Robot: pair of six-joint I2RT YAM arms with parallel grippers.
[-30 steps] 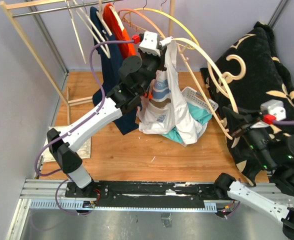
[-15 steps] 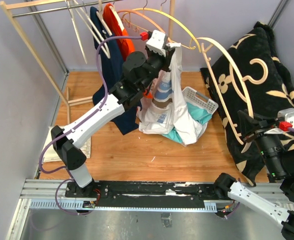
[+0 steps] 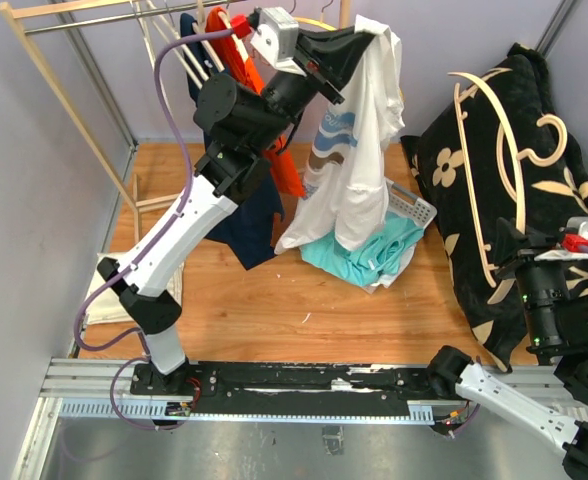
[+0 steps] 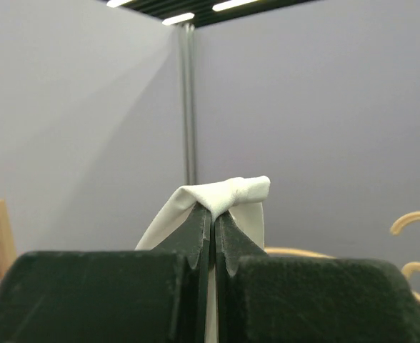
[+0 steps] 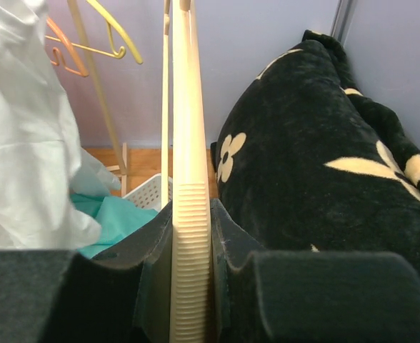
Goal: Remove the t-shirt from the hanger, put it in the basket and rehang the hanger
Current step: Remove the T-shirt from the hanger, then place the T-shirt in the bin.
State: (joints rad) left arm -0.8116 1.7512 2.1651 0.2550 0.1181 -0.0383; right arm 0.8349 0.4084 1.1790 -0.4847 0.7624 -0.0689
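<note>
T-shirt (image 3: pixel 359 150) raised, teal cloth (image 3: pixel 369 250) in basket (image 3: pixel 414 207)

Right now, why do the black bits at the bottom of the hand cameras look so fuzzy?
Left wrist view: the left gripper sits against the lens, so its black body blurs while the pinched t-shirt looks sharp. Right wrist view: the right gripper is soft too, yet the hanger it clamps is crisp.

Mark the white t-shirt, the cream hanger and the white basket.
white t-shirt (image 3: pixel 359 150): top view, hanging body
cream hanger (image 5: pixel 190 157): right wrist view, smooth upright bar
white basket (image 3: pixel 410 206): top view, right rim
</note>
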